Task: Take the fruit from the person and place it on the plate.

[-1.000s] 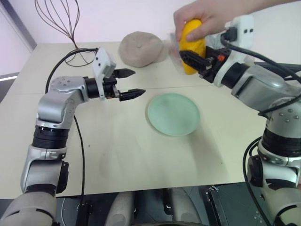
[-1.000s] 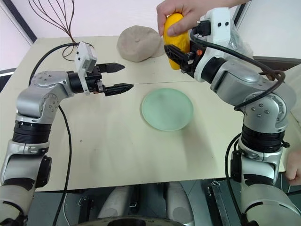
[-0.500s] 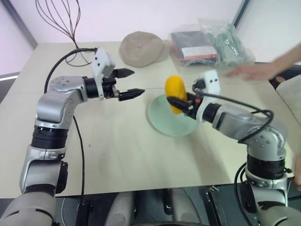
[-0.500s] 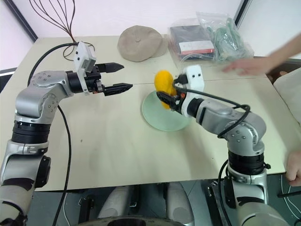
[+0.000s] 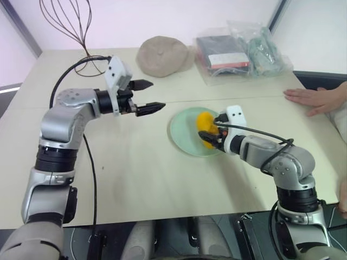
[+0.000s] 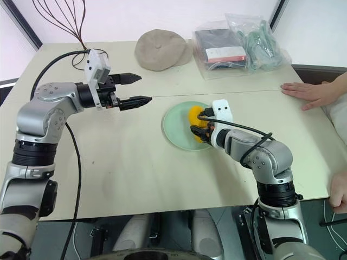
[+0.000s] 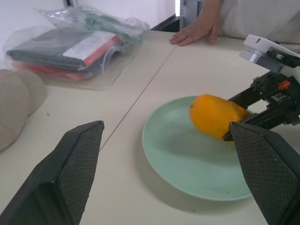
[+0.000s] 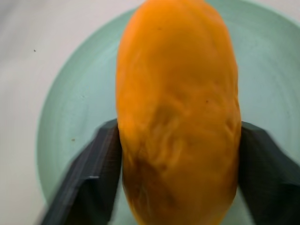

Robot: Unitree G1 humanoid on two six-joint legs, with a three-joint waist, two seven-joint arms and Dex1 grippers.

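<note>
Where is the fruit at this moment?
In the head views, the fruit lies on the mint-green plate at mid-table, toward the plate's right side, between the fingers of the right claw.

The fruit [image 7: 216,115] is a smooth yellow-orange oblong, like a mango, much smaller than the plate [image 7: 178,159]. It lies over the plate's right part, between the two black fingers of the right gripper [image 5: 208,138]. The plate is round, flat, pale mint-green and sits on the table. The person's hand [image 6: 307,93] rests flat on the table, well apart from the plate.
</note>
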